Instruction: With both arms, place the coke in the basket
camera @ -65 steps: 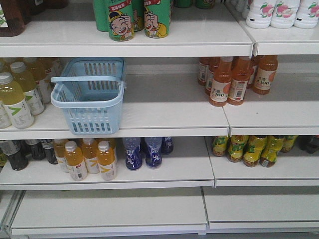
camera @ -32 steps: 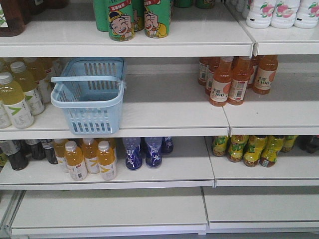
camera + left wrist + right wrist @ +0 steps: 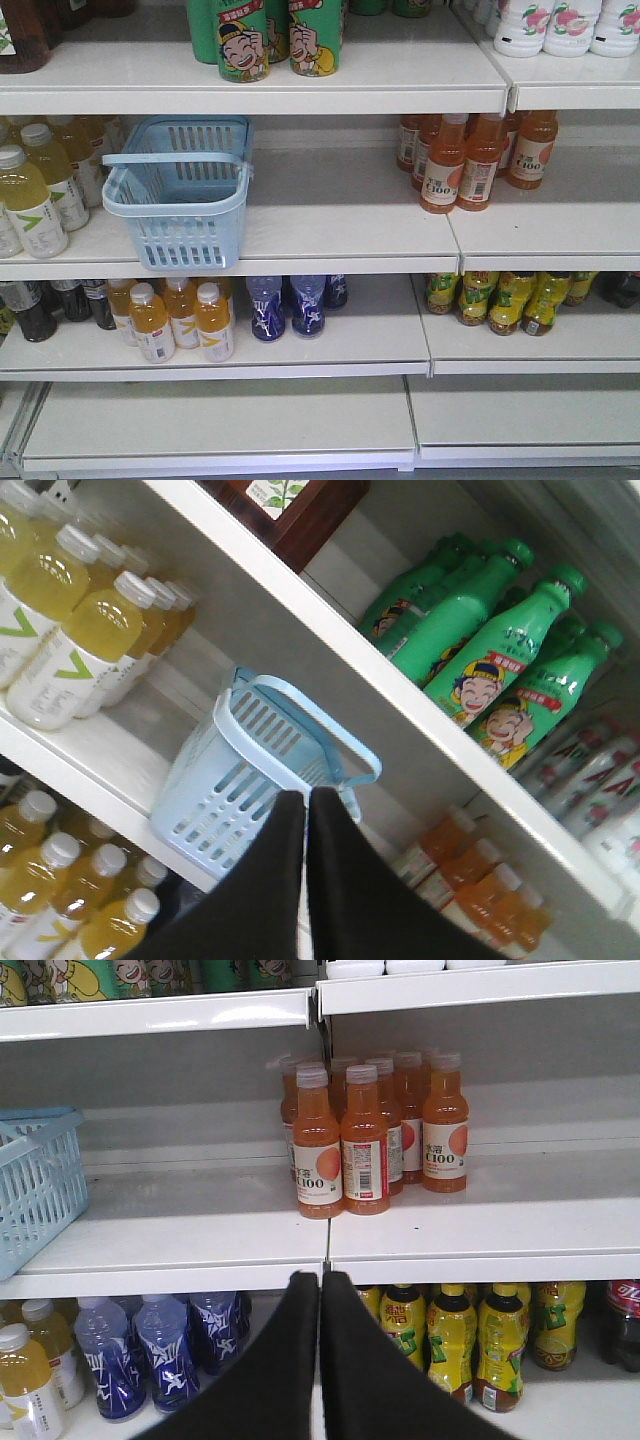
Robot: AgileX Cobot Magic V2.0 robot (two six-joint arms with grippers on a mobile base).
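The light blue basket (image 3: 190, 240) is being supported by the middle shelf (image 3: 340, 220), just beside the yellow bottles (image 3: 30, 200) and well apart from the orange bottles (image 3: 445, 175). The left gripper (image 3: 306, 798) and the right gripper (image 3: 320, 1280) are both being held with fingers pressed together, gripping nothing.

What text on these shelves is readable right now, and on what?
"C100": on the orange bottles.
Green bottles: red banner text too blurred to read.
Blue bottles, yellow-label bottles: print unreadable.
Basket: no text.
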